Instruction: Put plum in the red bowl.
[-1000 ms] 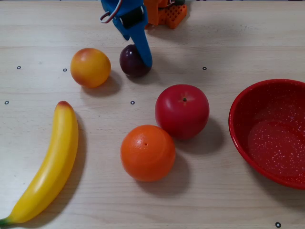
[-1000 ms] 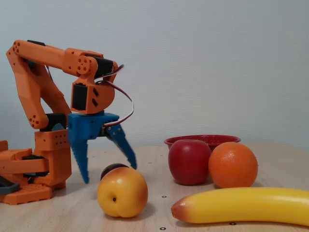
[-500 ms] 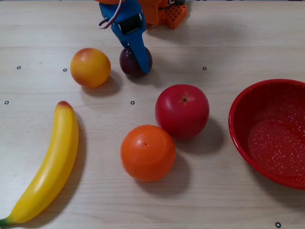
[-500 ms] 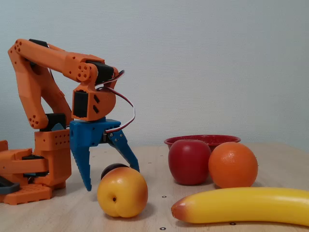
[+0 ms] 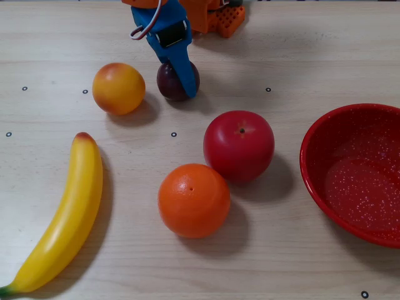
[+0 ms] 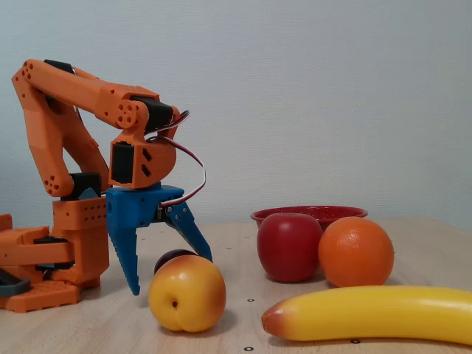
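The plum point(image 5: 167, 82) is small, dark maroon and glossy, and lies on the wooden table at the back centre of the overhead view. In the fixed view only its top point(image 6: 174, 257) shows behind the peach. My blue gripper point(image 5: 181, 84) is lowered over the plum. In the fixed view the gripper point(image 6: 171, 274) is open, with one finger on each side of the plum and its tips near the table. I cannot tell whether a finger touches the plum. The red bowl point(image 5: 312, 164) with white speckles stands empty at the right edge; its rim point(image 6: 310, 212) shows behind the apple.
A yellow-orange peach point(image 5: 119, 88) lies just left of the plum. A red apple point(image 5: 239, 145) and an orange point(image 5: 194, 200) lie between the plum and the bowl. A banana point(image 5: 65, 215) lies at the front left. The arm's orange base point(image 6: 44, 258) stands at the back.
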